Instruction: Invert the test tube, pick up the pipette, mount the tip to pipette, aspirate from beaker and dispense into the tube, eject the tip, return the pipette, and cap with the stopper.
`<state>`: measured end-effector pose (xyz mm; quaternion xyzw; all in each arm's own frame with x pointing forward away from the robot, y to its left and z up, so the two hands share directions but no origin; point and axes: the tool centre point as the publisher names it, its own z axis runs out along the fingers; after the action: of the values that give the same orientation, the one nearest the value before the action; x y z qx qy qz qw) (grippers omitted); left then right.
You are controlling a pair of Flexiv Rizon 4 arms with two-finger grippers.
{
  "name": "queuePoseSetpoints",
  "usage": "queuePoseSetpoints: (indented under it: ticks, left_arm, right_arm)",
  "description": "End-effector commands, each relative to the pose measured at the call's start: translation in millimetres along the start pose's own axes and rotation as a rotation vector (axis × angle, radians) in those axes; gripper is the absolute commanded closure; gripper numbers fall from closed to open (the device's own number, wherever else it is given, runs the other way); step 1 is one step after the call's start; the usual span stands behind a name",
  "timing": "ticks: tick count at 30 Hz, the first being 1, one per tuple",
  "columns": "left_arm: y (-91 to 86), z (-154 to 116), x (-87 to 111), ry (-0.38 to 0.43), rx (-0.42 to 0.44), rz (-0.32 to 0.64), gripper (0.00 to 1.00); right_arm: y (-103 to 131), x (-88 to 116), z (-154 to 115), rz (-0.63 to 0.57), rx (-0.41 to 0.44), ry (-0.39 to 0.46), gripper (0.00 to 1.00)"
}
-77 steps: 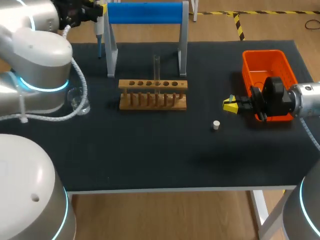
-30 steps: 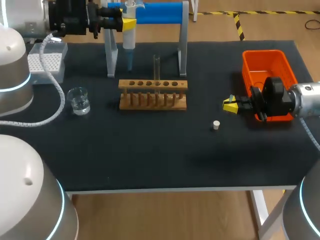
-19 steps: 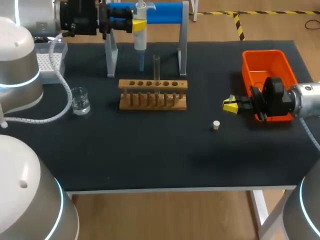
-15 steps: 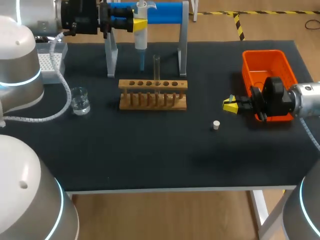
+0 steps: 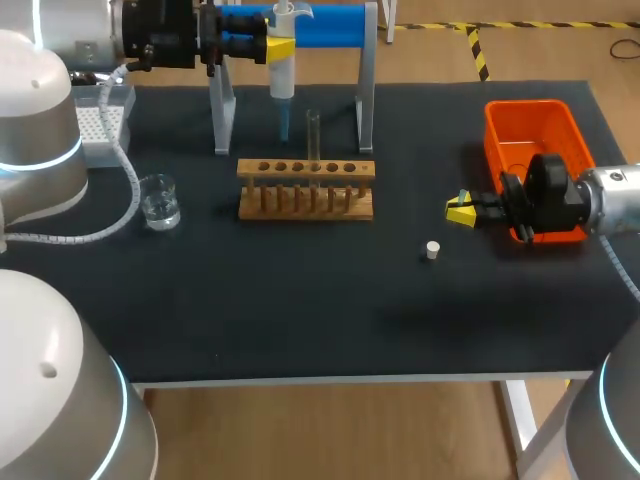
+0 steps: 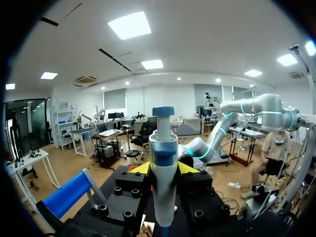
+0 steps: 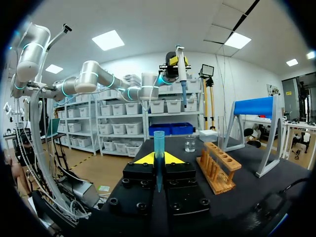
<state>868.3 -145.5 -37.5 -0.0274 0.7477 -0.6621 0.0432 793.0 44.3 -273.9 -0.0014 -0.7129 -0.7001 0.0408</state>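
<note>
At upper left, our left gripper (image 5: pixel 262 47) was clamped on the pipette (image 5: pixel 281 80) — probably light, rigid plastic, best held round its thick body — just left of the test tube (image 5: pixel 313 135). Our right gripper (image 5: pixel 461 212), middle right, pinched a blue tip (image 7: pixel 158 148).

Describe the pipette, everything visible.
The pipette looks like white plastic, with a blue plunger cap, a blue band and a blue lower end. It hangs upright, clamped between the yellow-tipped fingers of the left gripper, above the table just behind the wooden rack. Nothing else is seen touching it.
</note>
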Motion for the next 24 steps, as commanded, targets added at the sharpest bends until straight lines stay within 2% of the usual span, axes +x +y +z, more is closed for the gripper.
queuePoseSetpoints:
  ticks: [1,14,24]
  left_arm:
    - [-6.5,9,4.5,0.015,0.01,-0.002,1.0]
    - [-44.2,48,32.2,0.058,0.008,-0.045,1.0]
    - [-53.8,58,41.4,0.05,0.002,-0.043,1.0]
  right_arm:
    - [0,0,-1,0.0,0.001,0.001,1.0]
    - [0,0,-1,0.0,0.001,0.001,1.0]
    - [0,0,-1,0.0,0.001,0.001,1.0]
